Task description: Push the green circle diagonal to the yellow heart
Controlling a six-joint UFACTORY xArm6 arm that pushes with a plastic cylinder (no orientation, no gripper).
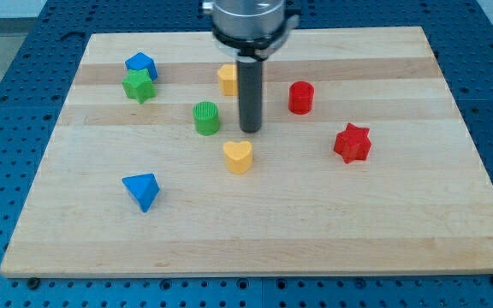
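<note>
The green circle [206, 117] stands on the wooden board a little left of the middle. The yellow heart [238, 156] lies just below and to the right of it. My tip [250, 130] is right of the green circle and above the yellow heart, a short gap from each, touching neither. The rod rises from it to the arm's head at the view's top.
A yellow block [227, 79] sits partly behind the rod. A red cylinder [301, 97] and a red star [353, 143] lie to the right. A blue block [141, 64] and green star [139, 86] are at top left. A blue triangle [141, 190] lies at lower left.
</note>
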